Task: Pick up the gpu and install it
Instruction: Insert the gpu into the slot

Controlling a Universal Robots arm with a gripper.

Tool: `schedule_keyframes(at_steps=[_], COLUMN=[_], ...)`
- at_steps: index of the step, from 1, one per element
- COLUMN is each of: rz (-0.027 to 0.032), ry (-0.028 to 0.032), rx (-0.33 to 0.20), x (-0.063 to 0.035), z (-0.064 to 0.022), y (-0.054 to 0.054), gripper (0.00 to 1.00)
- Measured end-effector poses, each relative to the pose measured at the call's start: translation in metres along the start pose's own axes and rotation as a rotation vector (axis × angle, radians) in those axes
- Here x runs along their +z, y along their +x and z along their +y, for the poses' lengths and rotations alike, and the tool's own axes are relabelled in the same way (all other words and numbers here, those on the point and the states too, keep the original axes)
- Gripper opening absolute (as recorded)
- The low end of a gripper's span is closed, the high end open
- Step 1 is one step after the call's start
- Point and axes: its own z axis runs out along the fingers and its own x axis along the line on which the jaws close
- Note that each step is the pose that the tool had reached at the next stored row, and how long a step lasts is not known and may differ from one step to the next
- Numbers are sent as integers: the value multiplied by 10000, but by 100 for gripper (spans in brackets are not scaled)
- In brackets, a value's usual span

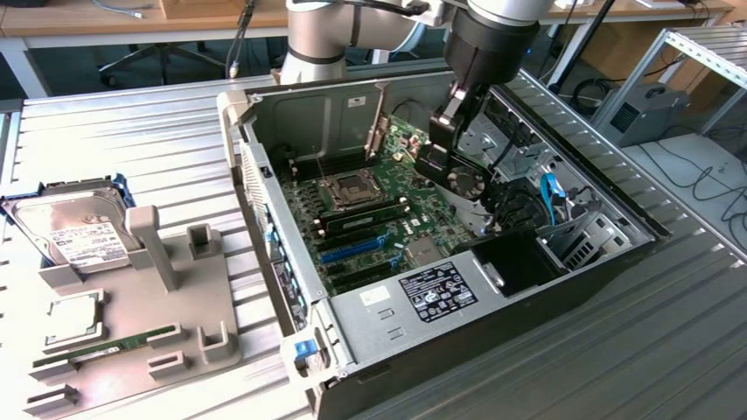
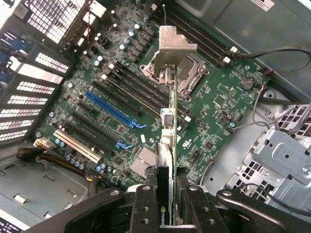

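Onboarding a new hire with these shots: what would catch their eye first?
The open computer case mid-table, green motherboard exposed, with the robot arm reaching into it. Its jaws are shut on the gpu, held edge-on above the motherboard. On the exterior view's left, a hard drive rests on a grey parts holder.
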Motion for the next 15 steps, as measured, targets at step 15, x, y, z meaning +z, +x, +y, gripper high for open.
schedule_keyframes(at_steps=[15], rz=[9], ry=[-13], rx=[-488], x=[0], z=[0], y=[0], gripper=[26])
